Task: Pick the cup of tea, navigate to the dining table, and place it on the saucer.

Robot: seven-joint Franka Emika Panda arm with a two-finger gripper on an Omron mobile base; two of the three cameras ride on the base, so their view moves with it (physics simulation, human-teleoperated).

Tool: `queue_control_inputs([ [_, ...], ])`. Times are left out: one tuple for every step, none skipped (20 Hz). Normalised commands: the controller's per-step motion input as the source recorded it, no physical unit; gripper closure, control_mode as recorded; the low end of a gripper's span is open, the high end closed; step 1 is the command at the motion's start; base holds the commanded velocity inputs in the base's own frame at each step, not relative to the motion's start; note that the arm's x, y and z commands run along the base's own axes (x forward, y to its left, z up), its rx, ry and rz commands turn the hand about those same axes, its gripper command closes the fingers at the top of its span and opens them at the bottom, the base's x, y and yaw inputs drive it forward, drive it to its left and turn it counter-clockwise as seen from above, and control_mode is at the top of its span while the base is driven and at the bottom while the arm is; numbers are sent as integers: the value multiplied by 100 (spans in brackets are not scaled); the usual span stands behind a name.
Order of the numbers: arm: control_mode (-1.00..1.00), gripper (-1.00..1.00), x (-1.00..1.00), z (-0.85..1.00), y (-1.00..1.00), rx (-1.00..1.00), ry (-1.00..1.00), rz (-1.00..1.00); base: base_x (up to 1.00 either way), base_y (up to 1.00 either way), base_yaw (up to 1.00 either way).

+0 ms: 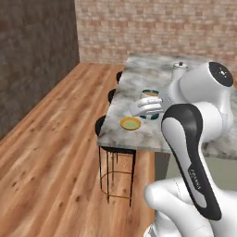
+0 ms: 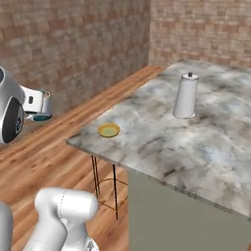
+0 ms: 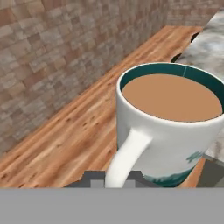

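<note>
While the tool (image 1: 149,107) pinches its handle, the cup of tea (image 1: 150,98) hangs in the air.
Brown tea fills the cup to near the rim. In the right base view the cup is off the counter (image 2: 196,142), over the wooden floor (image 1: 51,152). The yellow saucer (image 2: 109,130) sits near the counter's corner, with a tall white lidded jar (image 2: 186,96) farther back. A black stool (image 1: 115,171) stands under the edge.

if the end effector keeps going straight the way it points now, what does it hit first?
Nothing close, I think. The end effector, shut on the cup of tea, points past the dining table's corner; beyond the cup the hand view shows wooden floor, then brick wall. Depth is unclear.
</note>
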Motion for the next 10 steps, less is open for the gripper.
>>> queue_control_inputs([
  [100,100,0,0,0,0,0,0,26,86,-64],
  [100,100,0,0,0,0,0,0,25,84,-60],
  [100,100,0,0,0,0,0,0,37,74,-56],
  [100,100,0,0,0,0,0,0,51,66,-51],
  [100,100,0,0,0,0,0,0,56,62,-47],
  [100,100,0,0,0,0,0,0,56,56,-43],
  [100,100,0,0,0,0,0,0,46,34,-36],
  [100,100,0,0,0,0,0,0,14,0,-22],
  [100,100,0,0,0,0,0,0,0,0,-10],
  [100,100,0,0,0,0,0,0,0,0,-5],
])
